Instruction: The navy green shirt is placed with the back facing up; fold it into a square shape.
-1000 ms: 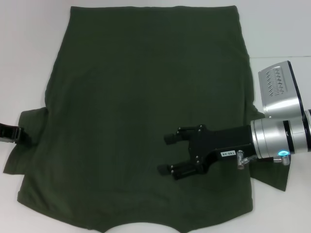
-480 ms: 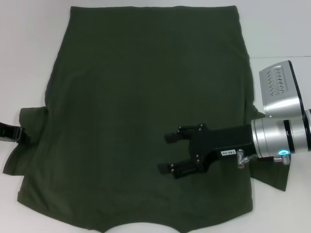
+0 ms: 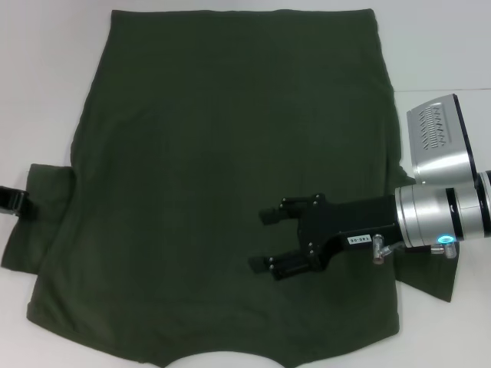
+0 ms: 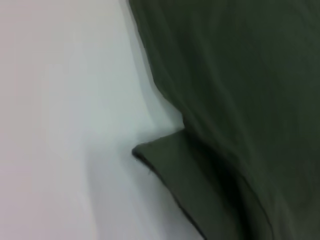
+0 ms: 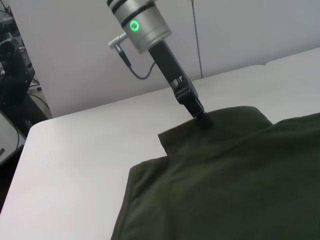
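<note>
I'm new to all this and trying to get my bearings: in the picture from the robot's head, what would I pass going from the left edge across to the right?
Left gripper at the sleeve's edge → navy green shirt → right gripper, open above the shirt → the right arm's silver wrist.

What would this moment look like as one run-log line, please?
navy green shirt: flat, back up, unfolded | left pincer: at left sleeve edge | right pincer: open, above shirt's right side

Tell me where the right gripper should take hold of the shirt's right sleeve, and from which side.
Grip the outer hem corner of the right sleeve, coming in from the robot's right, over the table. That corner lies flat past the body of the navy green shirt, free to pinch. The right gripper hovers open over the back; the left gripper is at the left sleeve.
</note>
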Motion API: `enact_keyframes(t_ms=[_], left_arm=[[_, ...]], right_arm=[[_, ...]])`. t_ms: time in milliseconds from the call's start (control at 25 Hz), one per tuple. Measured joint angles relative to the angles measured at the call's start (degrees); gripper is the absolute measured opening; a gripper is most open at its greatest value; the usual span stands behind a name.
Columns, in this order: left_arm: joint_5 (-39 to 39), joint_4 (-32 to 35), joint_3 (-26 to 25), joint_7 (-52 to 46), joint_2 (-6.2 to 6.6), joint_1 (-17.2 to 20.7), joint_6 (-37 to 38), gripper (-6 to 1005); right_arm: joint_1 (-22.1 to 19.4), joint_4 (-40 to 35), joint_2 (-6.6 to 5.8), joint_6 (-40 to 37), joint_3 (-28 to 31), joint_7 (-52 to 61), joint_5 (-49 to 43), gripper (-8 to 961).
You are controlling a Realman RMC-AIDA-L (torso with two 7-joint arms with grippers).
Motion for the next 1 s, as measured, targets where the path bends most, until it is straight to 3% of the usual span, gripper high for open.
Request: enact_keyframes(t_ms=[360, 1000], left_arm=[[0.31, 2.24, 0.34, 0.0, 1.85, -2.27, 4.12, 27], [0.52, 6.28, 6.46, -2.84, 4.9, -5.6, 10.95, 27]], right_arm=[[-0.25, 0.0, 0.0, 0.01, 0.01, 0.03, 0.0, 916], [-1.11, 0.18, 0.36, 1.86, 0.03, -0.56, 0.0, 915]])
